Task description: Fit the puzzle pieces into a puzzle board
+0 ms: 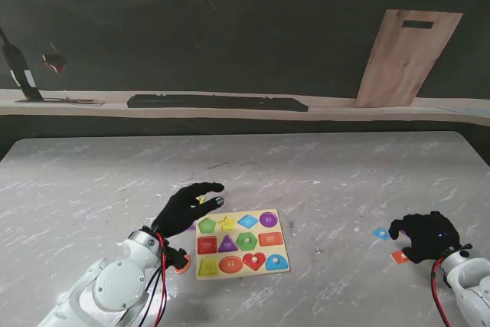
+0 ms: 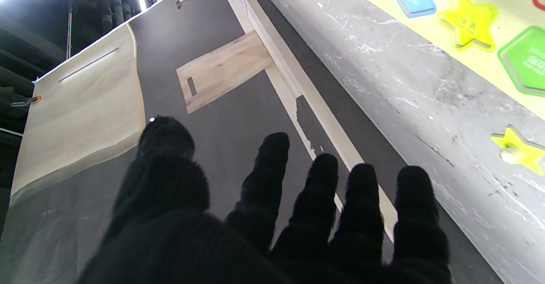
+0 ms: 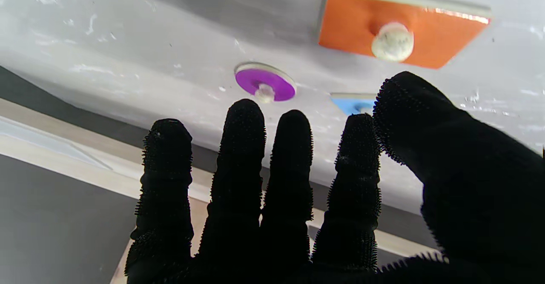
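The yellow puzzle board (image 1: 240, 266) lies flat in front of me, its coloured slots showing. My left hand (image 1: 187, 206) hovers open just left of the board's far left corner, fingers spread. A loose yellow star piece (image 2: 518, 150) lies on the table beside the board edge (image 2: 489, 62), near those fingers. My right hand (image 1: 426, 235) is open over the table at the right, holding nothing. By it lie an orange square piece (image 3: 400, 37), a purple round piece (image 3: 265, 84) and a blue piece (image 3: 351, 103). In the stand view the blue piece (image 1: 381, 233) and orange piece (image 1: 399, 256) sit left of the hand.
A small orange-red piece (image 1: 181, 268) lies by my left wrist. A long black bar (image 1: 217, 102) and a leaning wooden board (image 1: 406, 57) stand on the ledge behind the marble table (image 1: 321, 174). A dark stand (image 1: 19, 70) is at the far left.
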`<state>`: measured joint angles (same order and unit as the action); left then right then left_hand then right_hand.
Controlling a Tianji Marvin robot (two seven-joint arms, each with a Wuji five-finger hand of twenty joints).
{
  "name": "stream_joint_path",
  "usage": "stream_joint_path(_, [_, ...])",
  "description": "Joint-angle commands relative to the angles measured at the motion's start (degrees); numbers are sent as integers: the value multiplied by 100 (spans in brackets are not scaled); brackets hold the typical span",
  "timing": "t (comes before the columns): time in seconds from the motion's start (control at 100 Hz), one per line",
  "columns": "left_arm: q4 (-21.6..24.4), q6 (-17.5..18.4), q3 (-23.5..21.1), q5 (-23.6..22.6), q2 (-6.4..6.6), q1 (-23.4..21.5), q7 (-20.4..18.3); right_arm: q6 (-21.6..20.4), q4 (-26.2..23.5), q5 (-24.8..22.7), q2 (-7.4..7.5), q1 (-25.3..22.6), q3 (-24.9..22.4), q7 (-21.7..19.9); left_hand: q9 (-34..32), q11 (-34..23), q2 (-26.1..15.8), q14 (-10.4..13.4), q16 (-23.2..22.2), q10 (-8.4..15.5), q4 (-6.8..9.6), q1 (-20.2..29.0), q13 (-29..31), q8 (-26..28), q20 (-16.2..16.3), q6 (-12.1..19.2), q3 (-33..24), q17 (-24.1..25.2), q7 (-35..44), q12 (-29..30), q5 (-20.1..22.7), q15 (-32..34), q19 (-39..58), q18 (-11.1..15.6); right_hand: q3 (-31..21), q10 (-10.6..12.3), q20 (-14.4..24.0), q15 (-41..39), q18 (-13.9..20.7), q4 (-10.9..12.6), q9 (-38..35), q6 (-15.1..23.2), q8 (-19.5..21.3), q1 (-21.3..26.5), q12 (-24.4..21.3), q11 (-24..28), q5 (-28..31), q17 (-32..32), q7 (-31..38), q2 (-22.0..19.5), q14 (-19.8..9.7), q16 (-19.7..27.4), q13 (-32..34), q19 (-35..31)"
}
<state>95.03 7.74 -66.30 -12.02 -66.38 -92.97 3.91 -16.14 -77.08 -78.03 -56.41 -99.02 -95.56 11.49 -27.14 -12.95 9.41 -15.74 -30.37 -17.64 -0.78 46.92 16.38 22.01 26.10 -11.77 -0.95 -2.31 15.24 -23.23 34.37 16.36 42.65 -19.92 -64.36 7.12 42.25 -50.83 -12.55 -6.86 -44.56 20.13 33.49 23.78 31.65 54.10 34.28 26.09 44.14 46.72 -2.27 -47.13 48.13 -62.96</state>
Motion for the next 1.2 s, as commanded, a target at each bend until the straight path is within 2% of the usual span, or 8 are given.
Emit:
stream_joint_path(0.0, [33, -11, 19, 23, -2, -14, -17, 17, 51, -34, 24, -74, 1, -9, 6, 51, -166, 96, -33, 83, -66, 47, 134, -27, 74, 155, 170, 69, -74, 57, 93, -109, 1, -34, -218, 147, -57, -28, 45, 1, -123, 111, 42, 195, -34, -49, 146, 59, 178, 191, -130, 1, 122, 28])
stream_joint_path(0.1, [26, -20, 20, 17, -2, -6, -16, 20, 68, -54, 30, -85, -3, 16, 4, 49, -166, 105, -34, 88, -66, 47, 137, -27, 74, 159, 170, 75, -75, 56, 90, -107, -1, -31, -200, 157, -52, -40, 44, -130, -168, 106, 30, 240, -69, -54, 186, 79, 188, 203, -140, -9, 153, 28])
stream_joint_path(0.27, [40, -22, 13, 11, -1, -20, -15, 10, 19, -84, 31, -136, -43, -22, 3, 49, -167, 100, -34, 96, -66, 46, 140, -26, 75, 160, 169, 72, -74, 56, 90, -106, 1, -36, -192, 151, -50, -54, 52, -222, -191, 105, 22, 278, -93, -46, 208, 90, 197, 193, -139, -22, 168, 29])
stream_joint_path(0.62, [43, -20, 5, 12, 3, -22, -29, -14, -48, -106, 24, -280, -176, 10, 9, 52, -167, 99, -30, 88, -67, 47, 128, -25, 72, 152, 168, 79, -74, 56, 89, -117, -6, -37, -175, 142, -45, -86, 34, -206, -224, 119, -102, 200, -92, -22, 309, 92, 251, 171, -125, -52, 192, 36])
stream_joint_path(0.93, [40, -28, 8, 13, 4, -15, -39, -17, -57, -32, 9, -291, -143, -39, 13, 54, -173, 101, -31, 85, -66, 59, 128, -27, 73, 145, 166, 81, -81, 57, 88, -117, -8, -34, -91, 131, -37, -96, 24, -349, -236, 145, -296, 161, -76, -20, 323, 87, 339, 125, -113, -65, 192, 39])
stream_joint_path(1.0, [45, -28, 5, 9, 4, -19, -36, -12, -29, -20, 10, -268, -116, -45, 14, 53, -173, 108, -31, 92, -66, 57, 125, -27, 74, 146, 168, 73, -80, 57, 91, -117, -5, -32, -54, 133, -32, -103, 24, -407, -252, 165, -345, 185, -73, -19, 324, 92, 380, 102, -110, -68, 203, 34])
stream_joint_path(1.04, [48, -27, 2, 3, 4, -24, -29, -3, -10, -12, 11, -254, -99, -47, 14, 53, -174, 110, -32, 88, -67, 53, 130, -27, 75, 149, 171, 74, -81, 58, 88, -116, -4, -30, -38, 133, -23, -108, 20, -525, -264, 191, -563, 235, -76, -20, 334, 90, 582, 118, -107, -72, 209, 35])
stream_joint_path(1.19, [45, -37, 10, 4, 3, -18, -27, 81, 72, 9, 13, -208, -26, -46, 11, 53, -172, 99, -33, 89, -67, 51, 130, -27, 74, 152, 172, 74, -81, 58, 89, -114, -6, -40, 67, 115, -8, -161, 14, -669, -314, 262, -632, 357, -91, -10, 397, 107, 724, 86, -82, -93, 247, 3])
